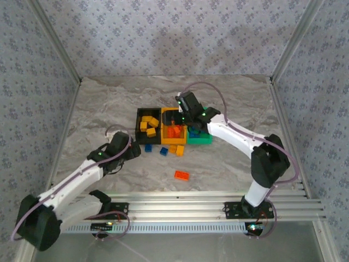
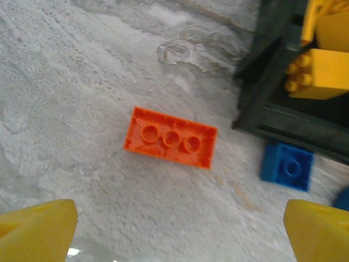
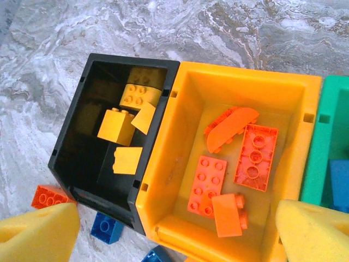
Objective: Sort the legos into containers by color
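On a marble-patterned tabletop (image 1: pixel 109 103), three joined open plastic bins: black bin (image 3: pixel 76 131) holding yellow bricks (image 3: pixel 115 126), orange-yellow bin (image 3: pixel 245 73) holding red-orange bricks (image 3: pixel 256 155), green bin (image 3: pixel 319 147) alongside. Poised above a loose red-orange studded brick (image 2: pixel 170 144), the left gripper (image 2: pixel 180 232), claw spread wide and empty; that brick flat just beside the black bin's corner, a small blue brick (image 2: pixel 287 166) near it. Over the orange-yellow bin, the right gripper (image 3: pixel 174 232), claw likewise spread, nothing held. Likely trouble: the grip slipping off the brick's slick sides; the claw clipping the bin wall and shoving the whole row; red-orange dropped among yellow.
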### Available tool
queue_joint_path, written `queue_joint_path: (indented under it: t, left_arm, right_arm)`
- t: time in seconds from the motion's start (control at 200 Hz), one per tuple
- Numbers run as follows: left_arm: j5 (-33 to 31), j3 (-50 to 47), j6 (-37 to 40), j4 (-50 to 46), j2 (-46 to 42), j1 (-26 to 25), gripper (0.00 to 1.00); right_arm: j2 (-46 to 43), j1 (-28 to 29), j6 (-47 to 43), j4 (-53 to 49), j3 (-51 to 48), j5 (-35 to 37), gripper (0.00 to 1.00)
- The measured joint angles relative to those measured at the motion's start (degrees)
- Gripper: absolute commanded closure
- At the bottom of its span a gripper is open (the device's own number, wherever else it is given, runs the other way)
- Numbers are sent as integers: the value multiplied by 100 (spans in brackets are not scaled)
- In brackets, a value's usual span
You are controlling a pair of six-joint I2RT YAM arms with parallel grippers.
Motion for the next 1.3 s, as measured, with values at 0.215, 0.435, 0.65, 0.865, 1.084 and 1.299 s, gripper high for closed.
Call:
queue_joint_path:
  t: [0.215, 0.435, 0.65, 0.865, 1.084, 1.299]
  left_arm:
    - [33, -7, 289, 726, 1204, 234, 1]
    - [-28, -33, 450, 1176, 1786, 282, 1]
    - [-70, -76, 573, 1567, 2184, 354, 13]
    - [-166, -74, 713, 1749, 2310, 358, 32]
    - [-160, -74, 774, 1827, 2288, 393, 46]
    - [-28, -238, 649, 1432, 1451, 299, 49]
  right_arm:
    - [-304, -46, 26, 37, -442, 13, 6]
    - [-428, -162, 50, 79, -514, 22, 6]
    - [-507, -179, 66, 122, -531, 22, 6]
    - [-549, -184, 70, 131, -614, 42, 6]
    - [-549, -197, 74, 144, -678, 46, 6]
    - [-632, -210, 114, 162, -778, 61, 7]
